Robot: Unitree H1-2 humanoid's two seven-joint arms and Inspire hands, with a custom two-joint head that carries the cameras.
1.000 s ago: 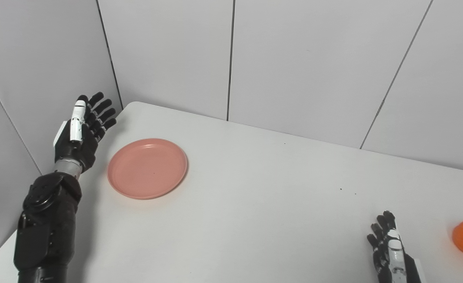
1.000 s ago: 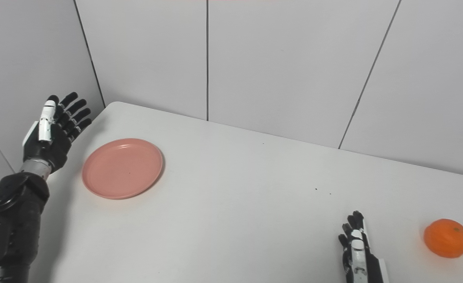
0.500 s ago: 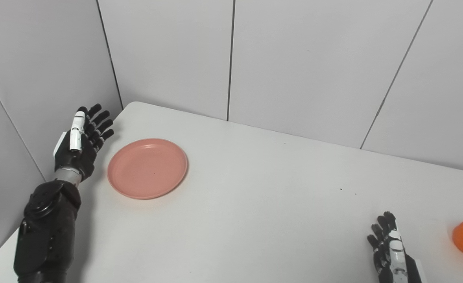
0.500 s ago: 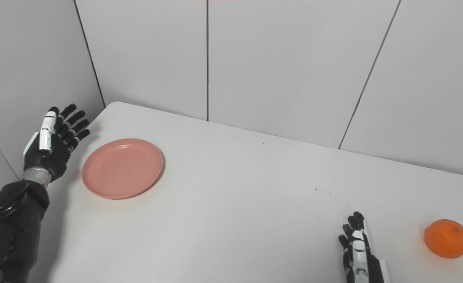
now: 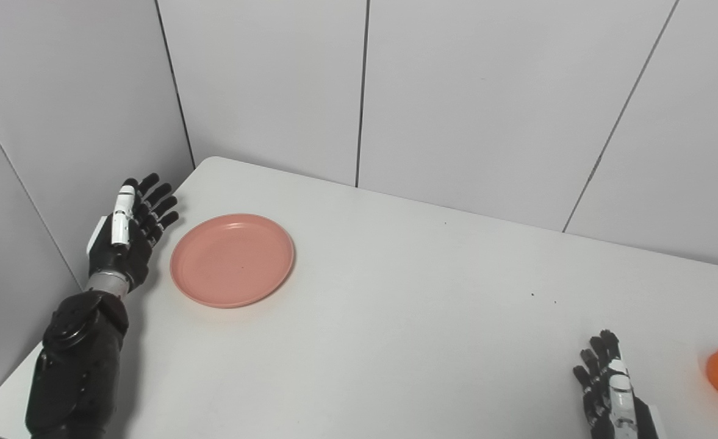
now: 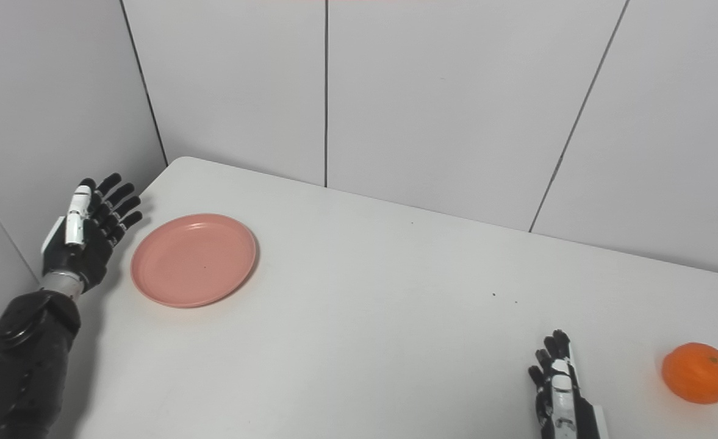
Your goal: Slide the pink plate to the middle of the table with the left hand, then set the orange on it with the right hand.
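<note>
The pink plate [image 5: 232, 259] lies flat on the white table [image 5: 395, 317], near its far left corner. My left hand [image 5: 127, 235] hovers just left of the plate, open with fingers spread, a small gap between it and the rim. An orange [image 6: 698, 372] rests on the table at the right edge, only partly inside the left eye view. My right hand [image 6: 557, 390] sits low at the bottom edge, left of the orange and apart from it, fingers extended and holding nothing.
Grey panelled walls [image 5: 456, 91] close in the table behind and on the left, close to my left hand. The table's left edge [image 5: 11, 384] runs beside my left forearm. A few dark specks [image 5: 532, 296] mark the tabletop.
My left hand has come down and slightly nearer the table beside the plate. The camera has shifted a little, so the whole scene sits slightly right. Plate, orange and right hand are unmoved.
</note>
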